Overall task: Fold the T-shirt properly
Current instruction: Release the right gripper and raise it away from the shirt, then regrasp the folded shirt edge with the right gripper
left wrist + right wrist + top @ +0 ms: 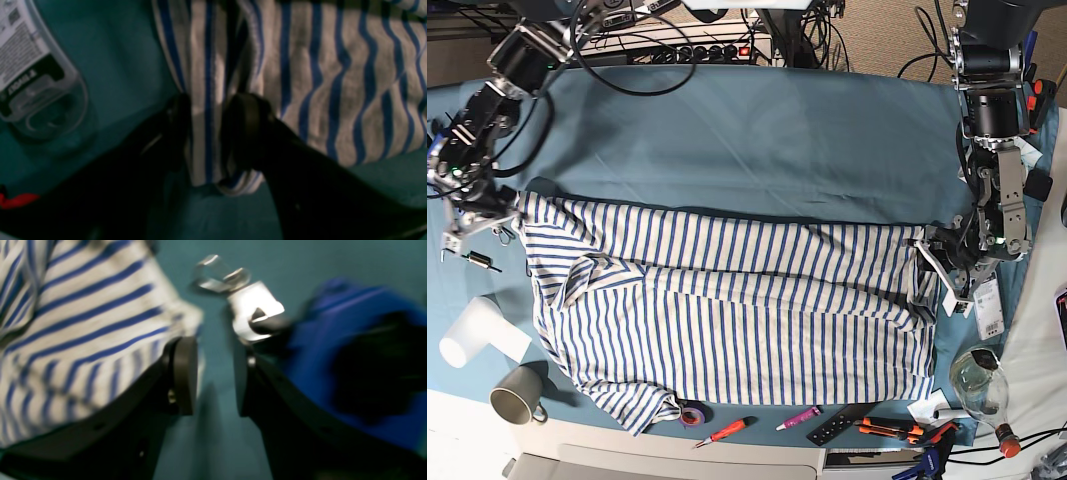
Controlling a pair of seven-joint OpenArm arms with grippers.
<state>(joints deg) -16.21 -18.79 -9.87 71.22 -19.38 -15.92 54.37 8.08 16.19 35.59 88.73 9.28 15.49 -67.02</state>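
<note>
While the T-shirt (pixel 727 310) lies spread flat across the middle of the teal table (pixel 757 140), I have one arm at each end of it. In the base view its collar end is at the left and its hem at the right.

My left gripper (pixel 206 133) is at the right edge of the base view, on the hem. In the left wrist view the two dark jaws stand part open around a bunched strip of the striped cloth. The cloth runs up between them from the bottom middle of the frame to the top. More of the shirt fills the upper right of that view. A clear plastic bottle (pixel 36 80) with a printed label lies at the left.

My right gripper (pixel 213 376) is at the left edge of the base view, by the shoulder. In the right wrist view its jaws stand apart with only bare table between them. The shirt sits just beside the left jaw, filling the left of the frame. A shiny metal clip (pixel 240 296) lies at the top middle.
</note>
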